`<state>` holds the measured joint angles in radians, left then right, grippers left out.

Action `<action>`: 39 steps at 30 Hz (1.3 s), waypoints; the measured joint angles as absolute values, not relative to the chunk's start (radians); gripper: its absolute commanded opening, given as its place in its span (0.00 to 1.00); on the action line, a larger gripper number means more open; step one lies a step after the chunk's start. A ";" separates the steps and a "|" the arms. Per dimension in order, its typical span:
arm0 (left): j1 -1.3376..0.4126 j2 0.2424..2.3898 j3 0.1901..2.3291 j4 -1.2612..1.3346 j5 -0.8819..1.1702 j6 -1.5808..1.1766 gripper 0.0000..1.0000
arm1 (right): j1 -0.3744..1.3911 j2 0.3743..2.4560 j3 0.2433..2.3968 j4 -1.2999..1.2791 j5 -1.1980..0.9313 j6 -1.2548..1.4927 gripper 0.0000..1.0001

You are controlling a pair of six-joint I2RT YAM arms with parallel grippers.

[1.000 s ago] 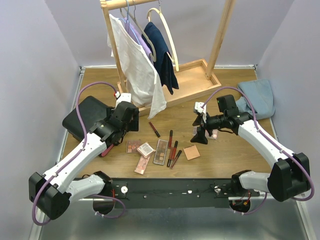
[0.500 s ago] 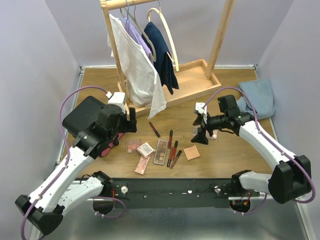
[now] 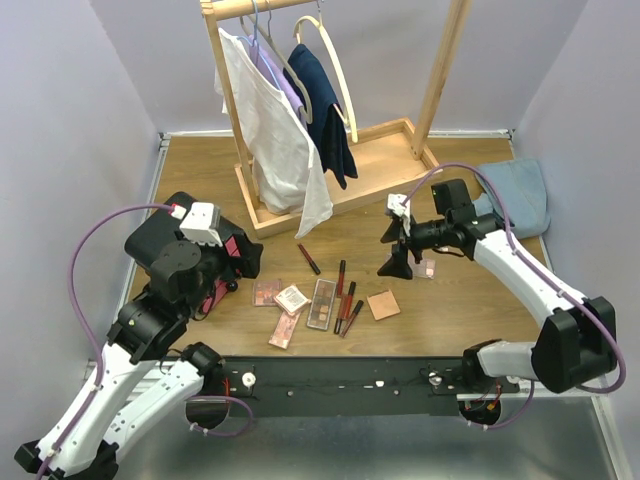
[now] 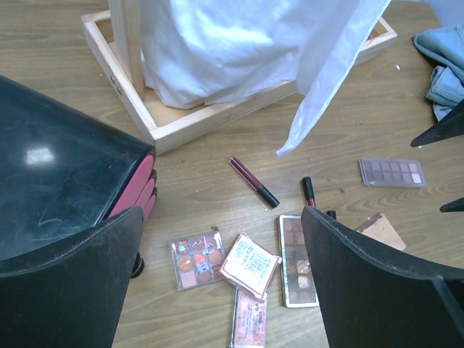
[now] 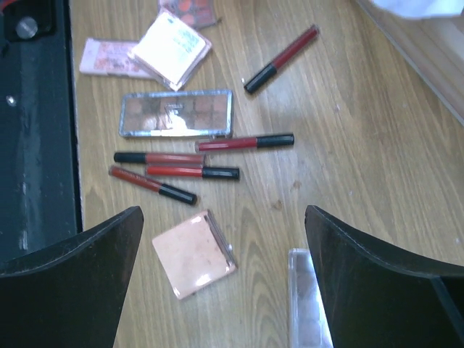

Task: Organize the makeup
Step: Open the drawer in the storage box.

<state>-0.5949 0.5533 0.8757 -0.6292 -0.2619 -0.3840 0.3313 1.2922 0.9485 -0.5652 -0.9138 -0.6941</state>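
The makeup lies loose on the wood table. A small square palette (image 3: 266, 292), a white-labelled compact (image 3: 292, 298), a pink flat palette (image 3: 285, 330), a long brown palette (image 3: 322, 303) and several red-and-black tubes (image 3: 346, 300) cluster at centre. One tube (image 3: 308, 258) lies apart. A peach compact (image 5: 193, 254) and a clear-lidded palette (image 5: 306, 297) sit under my right gripper (image 5: 223, 212), which hangs open and empty above them. My left gripper (image 4: 221, 217) is open and empty, above the square palette (image 4: 196, 259) and compact (image 4: 250, 264), beside the black case.
A black case (image 3: 165, 235) with pink drawers (image 4: 138, 188) stands at the left. A wooden clothes rack's base tray (image 3: 380, 165) with hanging garments (image 3: 285, 140) fills the back. A blue cloth (image 3: 520, 195) lies at the right edge.
My left arm has pulled back toward the near left and risen, and its jaws opened a little wider. The right gripper has shifted slightly away from the front edge. The makeup has not moved.
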 measured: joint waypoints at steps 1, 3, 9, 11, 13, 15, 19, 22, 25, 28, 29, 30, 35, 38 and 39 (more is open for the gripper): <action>-0.595 0.542 0.869 -0.626 -0.265 -0.384 0.99 | 0.338 1.307 0.966 -0.566 -0.915 -0.681 1.00; -0.595 0.529 0.863 -0.623 -0.272 -0.384 0.99 | 0.357 1.335 0.996 -0.562 -0.919 -0.662 1.00; -0.595 0.491 0.860 -0.622 -0.279 -0.389 0.99 | 0.491 1.407 1.051 -0.534 -0.918 -0.575 1.00; -0.595 0.482 0.860 -0.623 -0.279 -0.395 0.99 | 0.542 1.447 1.085 -0.529 -0.908 -0.551 1.00; -0.595 0.472 0.860 -0.624 -0.279 -0.403 0.99 | 0.598 1.485 1.112 -0.520 -0.904 -0.525 1.00; -0.595 0.460 0.860 -0.626 -0.279 -0.416 0.99 | 0.643 1.518 1.134 -0.511 -0.904 -0.494 1.00; -0.595 0.440 0.860 -0.632 -0.279 -0.439 0.99 | 0.712 1.568 1.161 -0.457 -0.899 -0.416 1.00; -0.595 0.418 0.860 -0.635 -0.279 -0.455 0.99 | 0.760 1.589 1.161 -0.408 -0.881 -0.356 1.00; -0.595 0.395 0.860 -0.638 -0.279 -0.468 0.99 | 0.817 1.615 1.161 -0.341 -0.847 -0.278 1.00; -0.595 0.375 0.860 -0.641 -0.279 -0.483 0.99 | 0.881 1.660 1.177 -0.260 -0.794 -0.175 1.00; -0.595 0.374 0.860 -0.644 -0.279 -0.486 0.99 | 0.894 1.673 1.181 -0.239 -0.785 -0.152 1.00; -0.595 0.374 0.861 -0.648 -0.280 -0.488 0.99 | 0.913 1.694 1.190 -0.204 -0.767 -0.100 1.00; -0.595 0.374 0.861 -0.680 -0.289 -0.506 0.99 | 0.970 1.800 1.251 -0.073 -0.684 0.108 1.00; -0.595 0.374 0.861 -0.690 -0.299 -0.523 0.99 | 0.984 1.887 1.316 -0.007 -0.640 0.245 1.00; -0.595 0.374 0.861 -0.691 -0.302 -0.529 0.99 | 0.987 1.913 1.335 0.012 -0.634 0.286 0.99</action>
<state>-0.5949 0.3740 0.8608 -0.6910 -0.3019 -0.5285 0.9867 1.9133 1.3346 0.0124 -0.6342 0.2859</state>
